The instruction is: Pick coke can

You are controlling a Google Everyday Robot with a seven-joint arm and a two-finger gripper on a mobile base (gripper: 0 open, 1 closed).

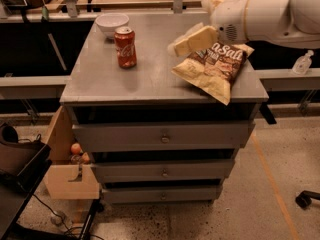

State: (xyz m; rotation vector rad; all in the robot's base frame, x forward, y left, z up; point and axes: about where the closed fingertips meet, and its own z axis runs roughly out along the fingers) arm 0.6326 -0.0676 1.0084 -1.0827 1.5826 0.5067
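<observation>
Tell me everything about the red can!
The coke can is red with white lettering and a silver top, looking like metal. It stands upright on the grey cabinet top, close in front of the white bowl. Nothing grips it: the gripper hangs off to the picture's right, by the chip bag.

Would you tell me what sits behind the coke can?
A white bowl stands behind the coke can, at the back of the cabinet top; the can hides part of its near side. The gripper is to the right, over the chip bag.
</observation>
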